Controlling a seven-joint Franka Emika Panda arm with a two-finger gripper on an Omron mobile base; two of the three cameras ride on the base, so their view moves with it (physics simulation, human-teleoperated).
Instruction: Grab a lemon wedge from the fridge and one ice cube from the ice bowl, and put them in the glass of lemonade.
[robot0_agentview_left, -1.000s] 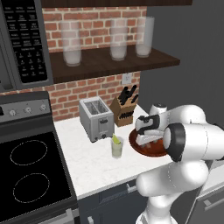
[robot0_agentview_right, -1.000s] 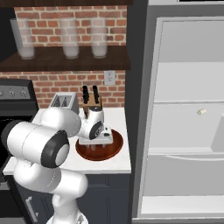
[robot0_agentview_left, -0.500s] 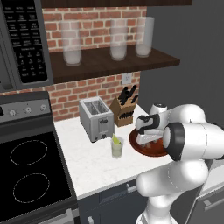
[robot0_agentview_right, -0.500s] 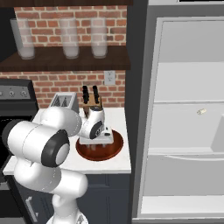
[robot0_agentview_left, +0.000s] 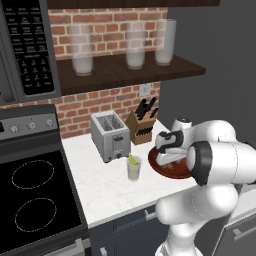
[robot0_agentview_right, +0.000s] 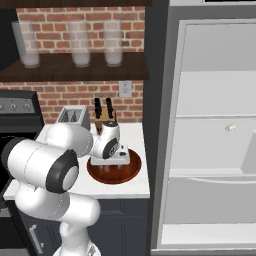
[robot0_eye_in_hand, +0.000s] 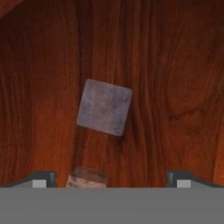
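A: Pincer (robot0_eye_in_hand: 108, 181) state?
B: I read it wide apart, gripping nothing, down inside the ice bowl (robot0_agentview_right: 129, 173). An ice cube (robot0_eye_in_hand: 104, 106) lies on the wood just ahead of the tips.
A: Glass (robot0_agentview_left: 133, 169)?
B: On the table (robot0_agentview_left: 105, 190), before the toaster (robot0_agentview_left: 110, 135), wedge (robot0_agentview_left: 133, 159) in it.

The robot's arm hides part of the ice bowl (robot0_agentview_left: 176, 171); a second cube (robot0_eye_in_hand: 87, 177), perhaps ice, is cut off.
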